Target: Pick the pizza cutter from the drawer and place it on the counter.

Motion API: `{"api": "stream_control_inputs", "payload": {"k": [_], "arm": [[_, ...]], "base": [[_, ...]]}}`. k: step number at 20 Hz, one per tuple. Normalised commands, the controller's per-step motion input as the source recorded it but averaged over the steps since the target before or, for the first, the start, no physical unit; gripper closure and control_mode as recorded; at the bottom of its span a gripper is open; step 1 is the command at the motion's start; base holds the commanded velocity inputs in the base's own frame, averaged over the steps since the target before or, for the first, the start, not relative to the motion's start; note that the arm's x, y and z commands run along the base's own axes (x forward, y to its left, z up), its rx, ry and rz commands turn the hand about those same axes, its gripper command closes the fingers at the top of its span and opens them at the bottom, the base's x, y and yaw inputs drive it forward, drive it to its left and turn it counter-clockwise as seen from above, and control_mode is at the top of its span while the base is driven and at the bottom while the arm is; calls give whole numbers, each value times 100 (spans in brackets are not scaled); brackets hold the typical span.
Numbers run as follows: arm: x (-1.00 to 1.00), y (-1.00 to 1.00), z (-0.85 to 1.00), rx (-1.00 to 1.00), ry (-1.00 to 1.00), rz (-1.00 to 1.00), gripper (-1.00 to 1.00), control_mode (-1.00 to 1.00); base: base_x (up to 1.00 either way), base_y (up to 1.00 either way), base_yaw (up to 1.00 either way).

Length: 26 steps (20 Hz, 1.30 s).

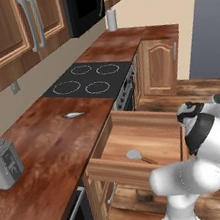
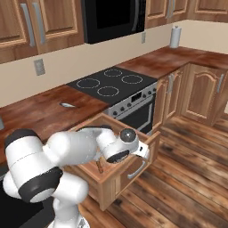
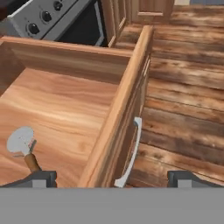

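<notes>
Hand [image 3: 109,177] spread above drawer [image 3: 114,127] front

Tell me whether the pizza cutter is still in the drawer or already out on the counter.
Still in. The pizza cutter lies flat on the floor of the open drawer, disc and brown handle both down.

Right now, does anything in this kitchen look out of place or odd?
Mostly tidy. The drawer is pulled open with the pizza cutter lying flat inside. One oddity: a small silver fish-shaped item lies alone on the counter beside the stovetop.
</notes>
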Motion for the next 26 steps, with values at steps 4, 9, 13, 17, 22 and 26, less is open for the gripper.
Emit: {"api": "stream_control_inputs", "payload": {"k": [4,9,13,17,22,26], "arm": [[38,17,100,-7,34,38,-100,-100],[30,75,83,-17,55,40,-100,-100],[17,89,0,-7,58,41,-100,-100],[5,38,-79,0,34,14,-100,-100],[0,40,-100,0,28,7,-100,-100],[2,57,-58,0,15,3,-100,-100]], "base": [[0,0,0],[0,0,0],[0,0,0],[0,0,0],[0,0,0],[0,0,0]]}}
